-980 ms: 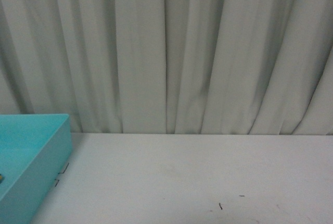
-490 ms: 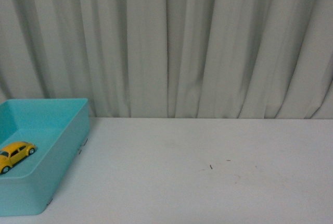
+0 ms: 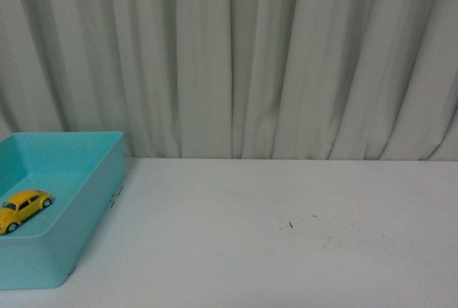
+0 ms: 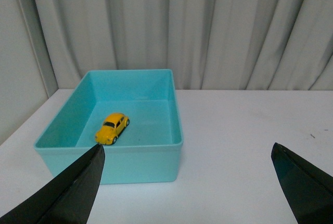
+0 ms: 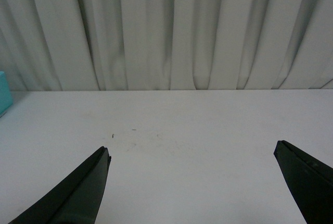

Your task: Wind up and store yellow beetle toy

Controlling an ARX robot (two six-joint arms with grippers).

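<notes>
On the front view I see neither arm. The yellow beetle toy (image 3: pixel 23 210) sits on the floor of the teal bin (image 3: pixel 93 200) at the left of the white counter (image 3: pixel 286 236), with a pale curtain (image 3: pixel 250 57) behind; I can read no writing anywhere.

On the left wrist view, the left jaws (image 4: pixel 187 156) stand wide and hold nothing; the toy lies in the bin ahead of them, past one fingertip, rounded, dark-windowed, black-wheeled.

On the right wrist view, the right jaws (image 5: pixel 192 156) also stand wide over bare counter, the bin's corner (image 5: pixel 2 92) far off to one side.
</notes>
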